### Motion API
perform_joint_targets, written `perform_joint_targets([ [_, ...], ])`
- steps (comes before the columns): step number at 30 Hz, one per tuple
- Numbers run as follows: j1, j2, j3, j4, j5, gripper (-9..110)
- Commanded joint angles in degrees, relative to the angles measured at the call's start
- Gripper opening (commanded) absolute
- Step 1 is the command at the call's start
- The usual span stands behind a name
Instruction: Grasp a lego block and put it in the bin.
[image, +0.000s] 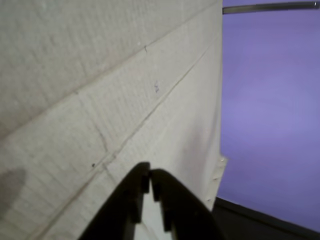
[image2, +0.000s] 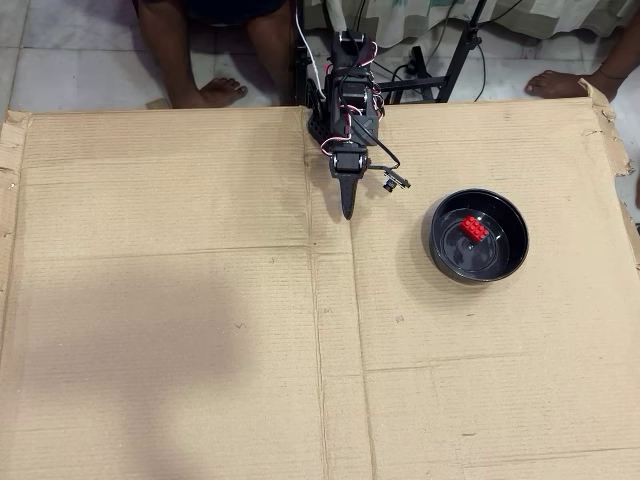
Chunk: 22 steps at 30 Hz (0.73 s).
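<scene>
Inside the bin (image2: 479, 236), near its middle, lies the lego block (image2: 474, 228), studs up, in the overhead view; the bin sits on the cardboard surface (image2: 200, 330), to the right of the arm in that view and well apart from it; the gripper (image2: 347, 210) points down at a crease of the cardboard, its jaws pressed together and holding nothing, which the wrist view confirms with the two dark tips of the gripper (image: 150, 176) meeting over bare cardboard; by my reading the placing step is done and the arm is parked near its base; no further grasp seems called for, only resting clear of the bin.
</scene>
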Motion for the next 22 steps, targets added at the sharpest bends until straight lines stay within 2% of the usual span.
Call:
perform_joint_targets([
  [1, -0.44, 0.62, 0.70, 0.35, -2.37, 0],
  [5, -0.44, 0.35, 0.70, 0.70, -2.72, 0],
  [10, -0.44, 0.88, 0.70, 7.73, -1.93, 0],
  [22, -0.44, 0.88, 0.70, 7.91, -2.20, 0],
])
